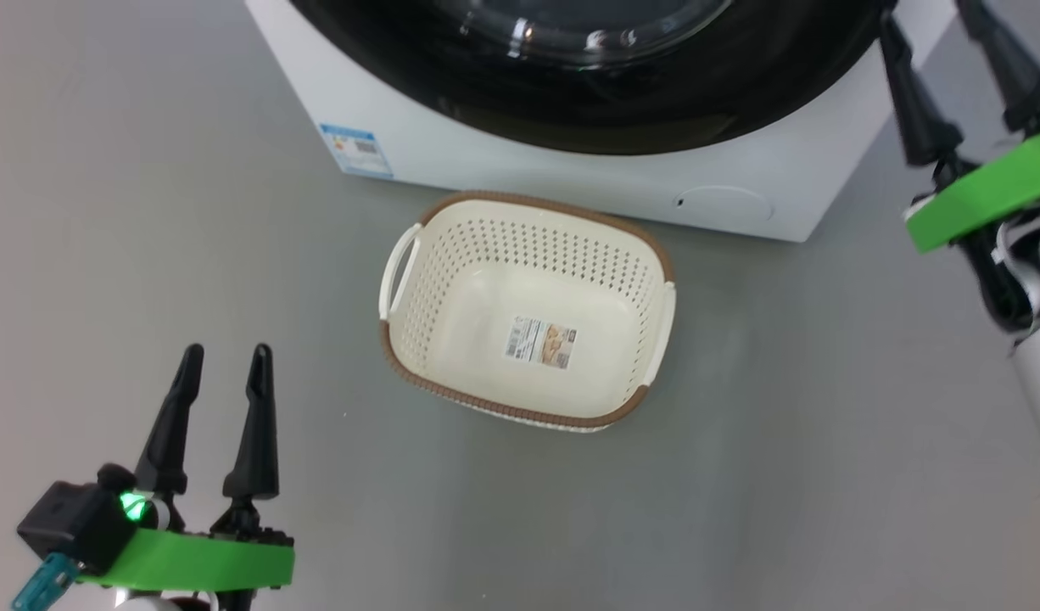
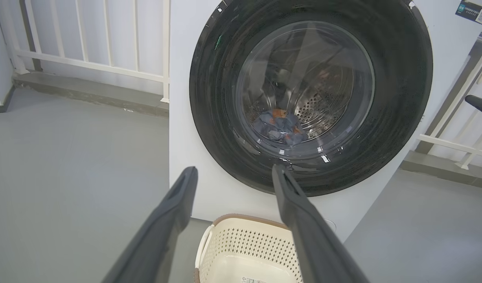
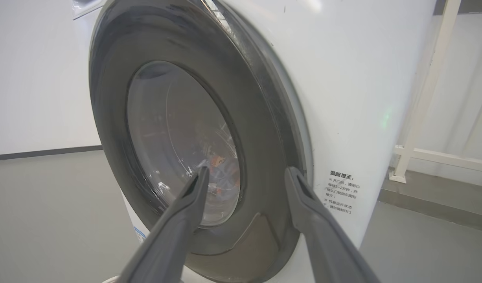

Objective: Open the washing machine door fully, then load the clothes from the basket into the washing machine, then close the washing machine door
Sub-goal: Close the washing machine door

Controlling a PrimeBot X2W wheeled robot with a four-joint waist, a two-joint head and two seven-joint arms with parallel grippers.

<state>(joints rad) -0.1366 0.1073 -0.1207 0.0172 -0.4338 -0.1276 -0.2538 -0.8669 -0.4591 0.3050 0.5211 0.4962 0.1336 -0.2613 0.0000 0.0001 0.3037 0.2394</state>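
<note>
Left gripper [image 1: 227,352] low at near left, fingers spread, holding nothing, well apart from basket. Basket [image 1: 486,255] on floor just before washer [image 1: 571,182], empty, label bare on bottom. Clothes [image 2: 280,125] lie inside drum, seen through door glass. Door [image 2: 398,98] sits against washer front; cannot tell if latched. Right gripper [image 3: 247,169] at far right by door's right edge, fingers spread, gripping nothing. Step judged: closing door, the last one. Next: firm push on door's right rim if latch not caught, otherwise pull clear.
</note>
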